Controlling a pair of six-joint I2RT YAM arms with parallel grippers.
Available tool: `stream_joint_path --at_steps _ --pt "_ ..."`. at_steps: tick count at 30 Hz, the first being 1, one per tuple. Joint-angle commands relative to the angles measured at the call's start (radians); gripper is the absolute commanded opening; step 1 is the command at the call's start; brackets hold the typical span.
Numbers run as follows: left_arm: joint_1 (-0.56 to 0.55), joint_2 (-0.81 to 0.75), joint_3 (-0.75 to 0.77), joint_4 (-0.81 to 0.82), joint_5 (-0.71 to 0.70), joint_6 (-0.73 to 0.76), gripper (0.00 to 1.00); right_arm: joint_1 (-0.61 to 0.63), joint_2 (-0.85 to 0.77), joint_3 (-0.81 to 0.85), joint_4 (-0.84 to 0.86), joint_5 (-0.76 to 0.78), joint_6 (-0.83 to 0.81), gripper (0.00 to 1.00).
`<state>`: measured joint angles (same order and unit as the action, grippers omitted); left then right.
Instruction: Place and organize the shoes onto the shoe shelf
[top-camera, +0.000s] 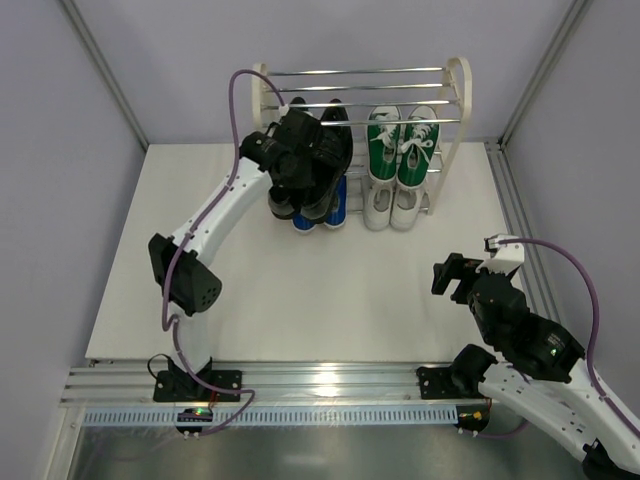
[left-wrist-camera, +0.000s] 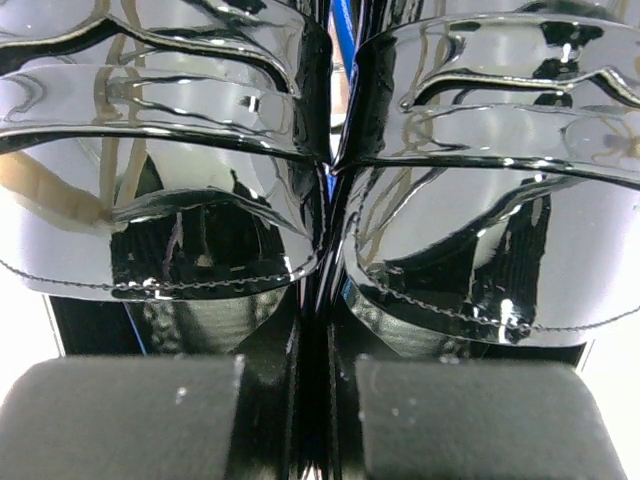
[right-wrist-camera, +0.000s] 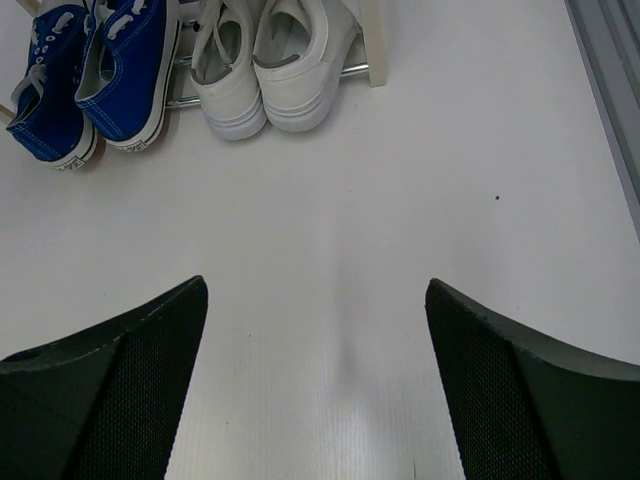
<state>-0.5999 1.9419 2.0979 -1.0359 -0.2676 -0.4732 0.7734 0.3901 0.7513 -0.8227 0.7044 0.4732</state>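
Left pincer (left-wrist-camera: 322, 390), seemingly on black shoes (left-wrist-camera: 180, 200)

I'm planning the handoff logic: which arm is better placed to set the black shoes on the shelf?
Left: the left pincer is shut on the black shoes at the left side of the shoe shelf; the right pincer is open, empty, well back from it.

A white table (top-camera: 300, 300) stands between pale lilac-grey walls (top-camera: 350, 40); aluminium posts (top-camera: 103, 70) rise at the upper corners, and a rail (top-camera: 330, 378) crosses the bottom.
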Motion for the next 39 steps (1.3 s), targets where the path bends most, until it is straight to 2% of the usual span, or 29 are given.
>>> stream_joint_path --at_steps 1,3,7,19,29,32,34,35,37,39 --pt "0.025 -0.028 0.192 0.030 -0.032 -0.016 0.00 0.004 -0.005 -0.001 0.034 0.007 -0.016 0.90" --pt "0.025 0.026 0.359 -0.029 -0.012 -0.013 0.00 0.006 -0.008 -0.001 0.033 0.012 -0.015 0.90" --pt "0.025 0.101 0.470 -0.017 -0.033 0.011 0.00 0.006 -0.010 0.000 0.031 0.014 -0.013 0.90" --pt "0.045 0.189 0.458 0.213 -0.028 0.088 0.00 0.004 -0.008 -0.001 0.033 0.015 -0.015 0.90" --pt "0.045 0.233 0.429 0.316 -0.045 0.062 0.01 0.004 -0.013 -0.001 0.028 0.015 -0.007 0.90" --pt "0.043 0.242 0.429 0.321 -0.045 0.067 0.13 0.006 -0.011 -0.001 0.028 0.015 -0.010 0.90" --pt "0.043 0.242 0.418 0.327 -0.045 0.070 0.17 0.006 -0.013 -0.001 0.028 0.015 -0.007 0.90" --pt "0.043 0.241 0.415 0.329 -0.045 0.071 0.32 0.004 -0.013 -0.001 0.028 0.014 -0.008 0.90" --pt "0.042 0.235 0.396 0.341 -0.051 0.077 0.49 0.004 -0.014 -0.001 0.028 0.015 -0.007 0.90" --pt "0.043 0.226 0.389 0.349 -0.065 0.085 0.58 0.004 -0.014 -0.001 0.028 0.017 -0.007 0.90"
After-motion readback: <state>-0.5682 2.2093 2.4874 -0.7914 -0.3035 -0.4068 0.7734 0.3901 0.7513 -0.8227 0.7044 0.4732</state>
